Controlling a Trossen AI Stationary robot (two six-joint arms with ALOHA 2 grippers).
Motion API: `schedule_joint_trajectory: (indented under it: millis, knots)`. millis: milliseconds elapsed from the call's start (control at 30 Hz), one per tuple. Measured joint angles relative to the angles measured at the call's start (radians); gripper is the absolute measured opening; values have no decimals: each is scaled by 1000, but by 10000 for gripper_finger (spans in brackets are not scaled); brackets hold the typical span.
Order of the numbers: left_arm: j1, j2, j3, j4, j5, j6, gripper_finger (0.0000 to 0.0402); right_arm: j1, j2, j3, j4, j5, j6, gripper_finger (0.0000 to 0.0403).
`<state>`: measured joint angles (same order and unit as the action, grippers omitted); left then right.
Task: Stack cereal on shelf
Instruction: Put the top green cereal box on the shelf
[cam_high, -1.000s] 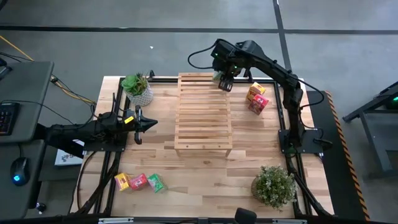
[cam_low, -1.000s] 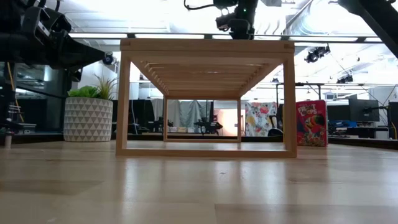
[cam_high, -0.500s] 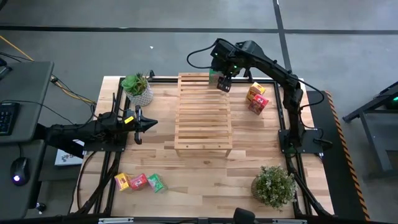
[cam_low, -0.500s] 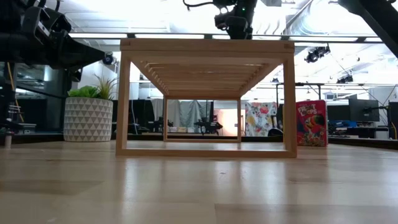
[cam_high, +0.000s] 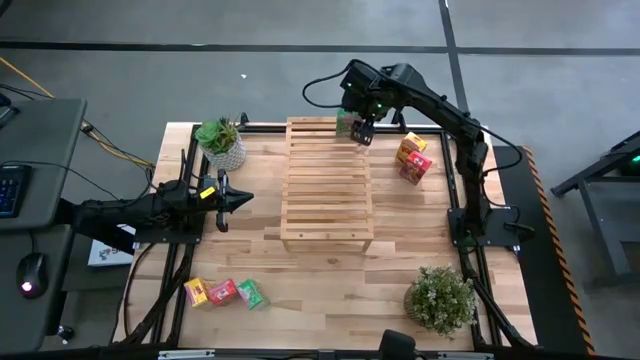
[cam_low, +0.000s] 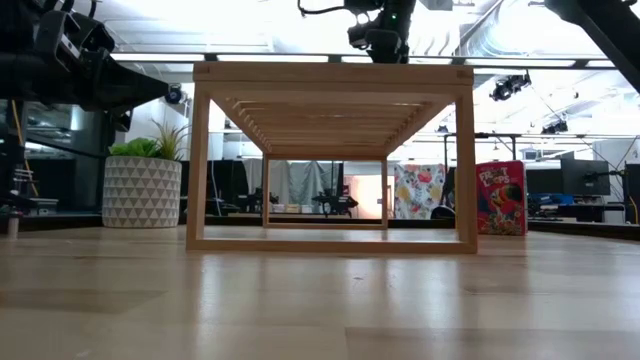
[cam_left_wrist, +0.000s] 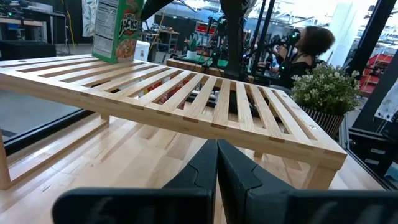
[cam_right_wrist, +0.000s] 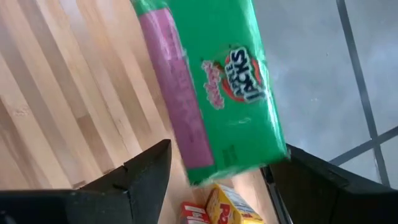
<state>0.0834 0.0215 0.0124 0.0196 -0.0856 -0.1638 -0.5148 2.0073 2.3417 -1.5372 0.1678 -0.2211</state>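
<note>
Left gripper hovers left of the light slatted wooden rack, jaws pressed together, holding nothing. Near-left on the wooden tabletop: small yellow cardboard box, pink-red cardboard box and green cardboard box in a row. White-potted leafy plant sits far left. Rack stands mid-table. Right gripper is over the rack's far right corner, jaws spread on either side of a green Apple Jacks cereal box standing upright on the slats. Right of the rack, a yellow box and pink-red box stand together. A bushy potted plant sits near-right.
</note>
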Motion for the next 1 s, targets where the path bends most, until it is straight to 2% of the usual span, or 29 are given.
schedule_joint_trajectory:
  millis: [567,833,1000]
  knots:
    - [0,0,0,0,0,0,3,-79,-80,13,-34,-27,-24,259]
    - [0,0,0,0,0,0,3,-142,-123,13,-34,-153,-7,257]
    - [0,0,0,0,0,0,3,-218,-123,11,-34,-238,-7,218]
